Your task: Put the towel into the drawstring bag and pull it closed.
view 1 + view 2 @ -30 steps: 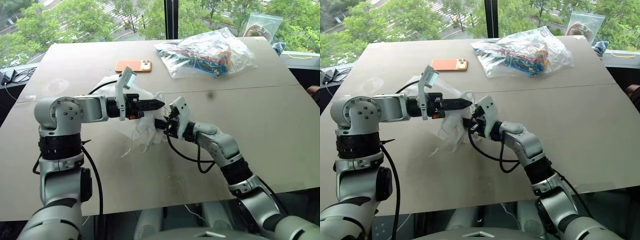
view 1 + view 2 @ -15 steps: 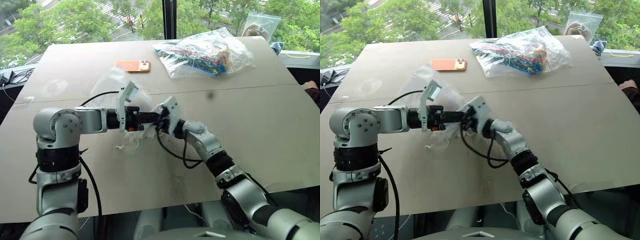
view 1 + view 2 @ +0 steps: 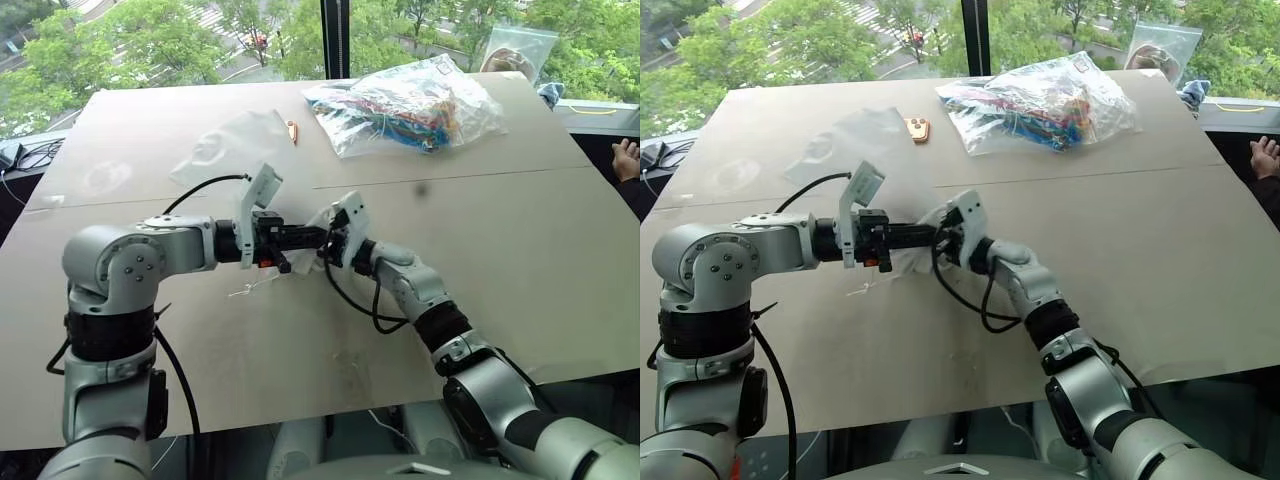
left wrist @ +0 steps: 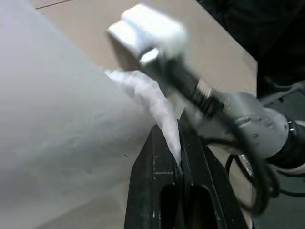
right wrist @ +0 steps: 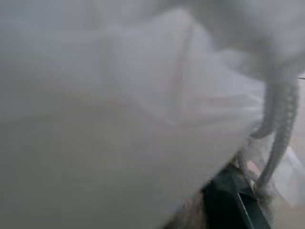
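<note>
The thin translucent drawstring bag spreads from my two grippers toward the far left of the table. It veils most of an orange phone. My left gripper points right and is shut on a strip of the bag's white fabric. My right gripper meets it tip to tip, wrapped in bunched white cloth. I cannot tell whether that bunch is the towel or the bag. White cords trail onto the table below the left gripper. A cord hangs close in the right wrist view.
A clear plastic bag of colourful items lies at the back right, with another plastic bag behind it. The phone's end peeks out from the fabric. A person's hand rests at the right edge of the table.
The bag hung crumpled under the grippers. It has flared out across the far left of the table, over the phone. My right gripper has closed in on the left gripper's tips.
</note>
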